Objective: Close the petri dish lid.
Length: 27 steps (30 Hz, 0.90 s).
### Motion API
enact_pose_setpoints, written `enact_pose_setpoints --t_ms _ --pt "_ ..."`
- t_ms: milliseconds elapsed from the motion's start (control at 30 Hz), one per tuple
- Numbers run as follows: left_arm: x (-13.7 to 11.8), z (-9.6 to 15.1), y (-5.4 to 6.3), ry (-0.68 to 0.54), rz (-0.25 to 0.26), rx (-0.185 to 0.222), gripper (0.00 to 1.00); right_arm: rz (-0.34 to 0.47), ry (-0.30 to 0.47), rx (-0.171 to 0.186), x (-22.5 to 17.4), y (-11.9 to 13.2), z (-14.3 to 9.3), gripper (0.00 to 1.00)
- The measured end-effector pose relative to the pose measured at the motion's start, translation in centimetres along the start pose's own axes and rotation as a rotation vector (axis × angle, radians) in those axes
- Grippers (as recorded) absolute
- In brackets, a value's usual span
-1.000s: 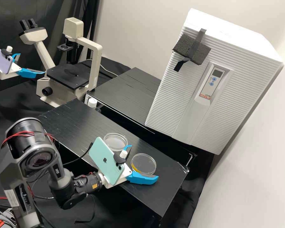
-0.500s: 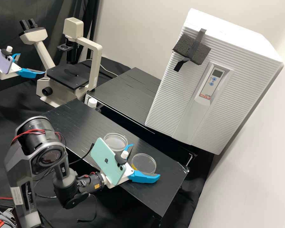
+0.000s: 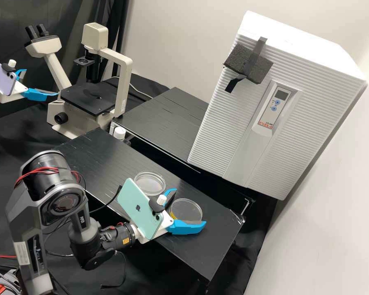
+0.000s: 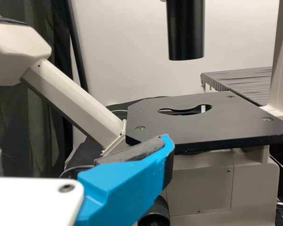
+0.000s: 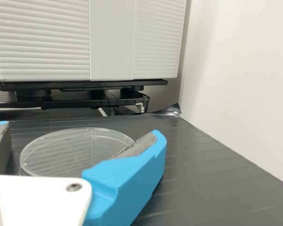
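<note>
Right gripper (image 3: 190,206), lower centre, high view: my fingers closed on one petri dish (image 3: 186,209). I should keep hold of it and move it, level.

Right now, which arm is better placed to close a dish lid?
Probably the right: the right gripper has closed, a clear dish between its fingers; the left gripper hangs off by the microscope.
</note>
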<state>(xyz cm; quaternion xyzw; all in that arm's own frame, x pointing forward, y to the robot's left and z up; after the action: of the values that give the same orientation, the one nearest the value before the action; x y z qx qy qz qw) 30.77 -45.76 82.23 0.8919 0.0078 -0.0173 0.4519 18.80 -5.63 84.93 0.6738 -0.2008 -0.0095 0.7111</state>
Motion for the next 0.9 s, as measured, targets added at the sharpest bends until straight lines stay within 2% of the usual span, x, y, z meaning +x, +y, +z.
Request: enact_pose_setpoints --t_ms 733,833,900 --pt "0.0 0.0 0.0 0.0 0.0 0.0 1.0 0.0 0.018 -0.009 -0.3 0.3 -0.1 0.0" --pt "0.0 0.0 0.0 0.0 0.0 0.0 1.0 0.013 0.023 0.024 -0.8 1.0 -0.2 0.0" --pt "0.0 0.0 0.0 0.0 0.0 0.0 1.0 0.024 0.021 0.061 -1.2 1.5 -0.3 0.0"
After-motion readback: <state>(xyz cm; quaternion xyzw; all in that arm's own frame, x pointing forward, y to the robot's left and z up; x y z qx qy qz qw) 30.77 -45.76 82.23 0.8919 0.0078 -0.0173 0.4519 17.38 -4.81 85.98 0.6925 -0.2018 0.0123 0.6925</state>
